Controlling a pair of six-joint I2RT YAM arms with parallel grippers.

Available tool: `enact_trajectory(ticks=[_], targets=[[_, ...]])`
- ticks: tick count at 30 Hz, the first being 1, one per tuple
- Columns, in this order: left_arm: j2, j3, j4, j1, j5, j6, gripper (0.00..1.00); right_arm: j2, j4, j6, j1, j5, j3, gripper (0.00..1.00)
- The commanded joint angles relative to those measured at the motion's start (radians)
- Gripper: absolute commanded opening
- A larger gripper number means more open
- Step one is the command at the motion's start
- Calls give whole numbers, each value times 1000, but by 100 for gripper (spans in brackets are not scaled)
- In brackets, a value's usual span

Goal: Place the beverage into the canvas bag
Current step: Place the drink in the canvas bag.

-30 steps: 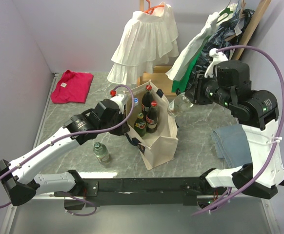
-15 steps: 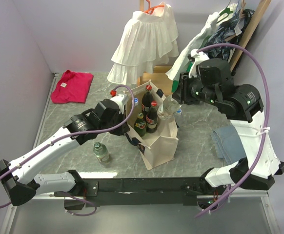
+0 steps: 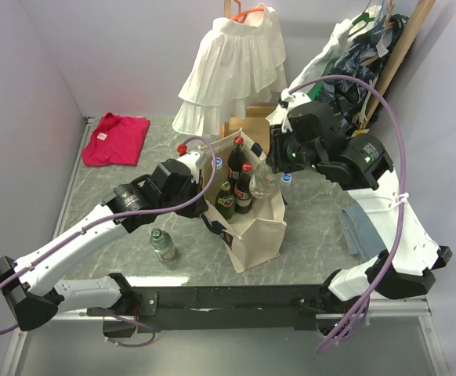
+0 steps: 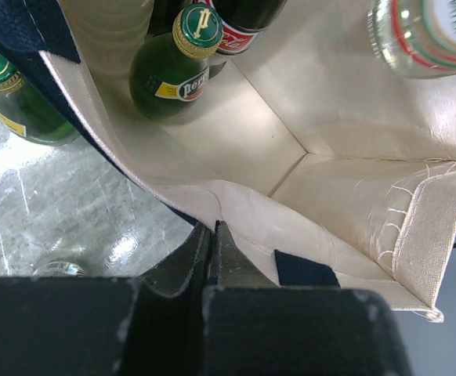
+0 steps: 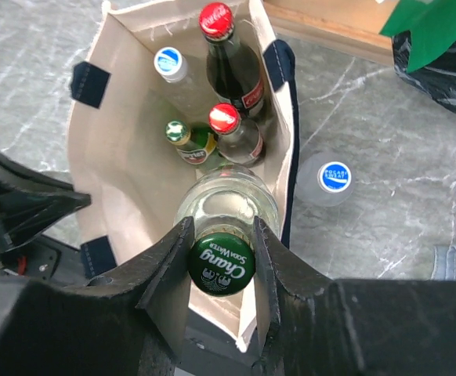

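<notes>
While the left gripper [image 4: 212, 239] pinches the rim of the boxy cream canvas bag [image 5: 103, 125], the right gripper [image 5: 221, 235] clamps a clear green-capped glass bottle [image 5: 226, 202] at a tilt, directly over its open mouth.

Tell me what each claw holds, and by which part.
Right claw grips the soda bottle at its green-capped neck. Left claw pinches the bag by its rim.
</notes>
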Motion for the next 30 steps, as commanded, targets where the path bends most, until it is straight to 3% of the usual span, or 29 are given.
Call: enact_trajectory(ticks=[1, 11, 30], targets=[[3, 40, 4, -1, -34, 28, 1, -25, 184, 29, 19, 65, -35, 0], [8, 49, 4, -1, -34, 40, 1, -54, 297, 45, 23, 65, -237, 0], [31, 92, 14, -2, -23, 62, 1, -48, 382, 62, 23, 83, -386, 0]])
